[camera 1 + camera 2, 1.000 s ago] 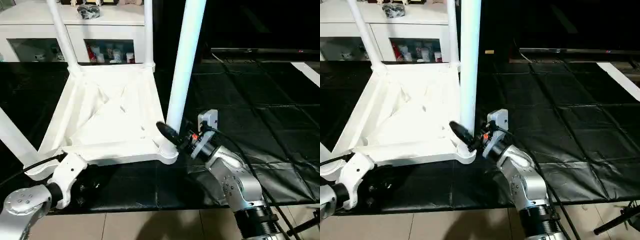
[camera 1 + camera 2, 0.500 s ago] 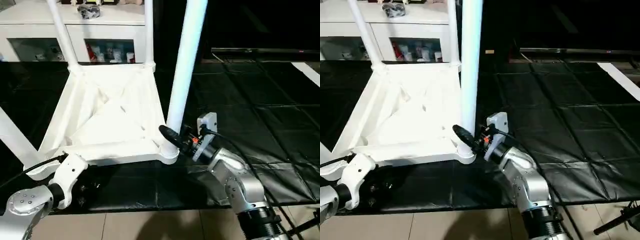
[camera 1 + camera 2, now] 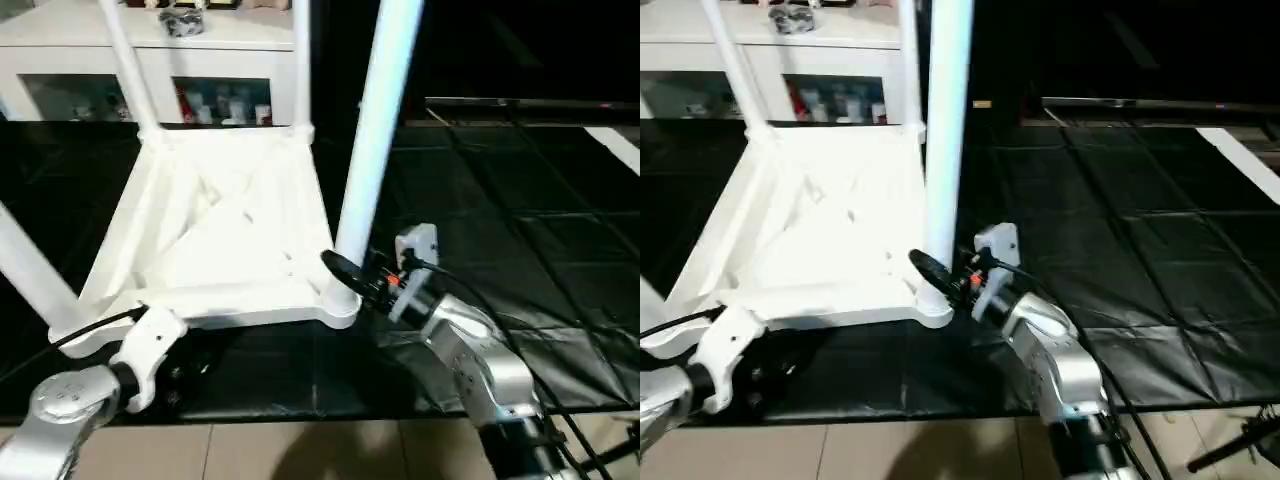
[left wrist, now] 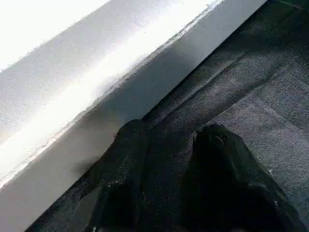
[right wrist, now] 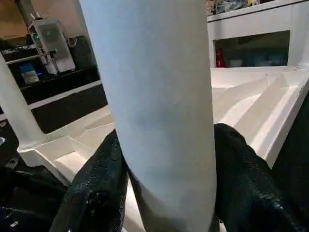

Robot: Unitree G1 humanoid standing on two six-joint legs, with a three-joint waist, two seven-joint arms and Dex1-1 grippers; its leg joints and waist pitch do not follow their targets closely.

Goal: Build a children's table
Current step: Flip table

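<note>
Table top: the children's table [image 3: 220, 230] lies upside down on the black mat [image 3: 520, 200], ribbed underside up, so the corner sockets face upward for the legs.
Near right leg: the leg [image 3: 372, 140] stands upright in the corner socket [image 3: 340, 300] closest to the right arm, sitting between that gripper's two fingers.
Right gripper: the right gripper [image 5: 161, 159] pinches this leg low down, one black finger on each side, probably to steady or seat it in the socket.
Left gripper: the left gripper [image 4: 166, 159] hangs low, jaws slightly spread around nothing, fingertips just beside the table's near rim and close over the mat, perhaps ready to brace the top.
Other legs: three more legs rise beyond the jaws, among them the far left leg [image 3: 125, 65] and the near left leg [image 3: 30, 265].
Surroundings: a white cabinet [image 3: 150, 60] with glass-fronted shelves stands behind the table, well apart from both grippers.
In the way: nothing crowds the gripped leg; the rim sits tight against the left fingers.
</note>
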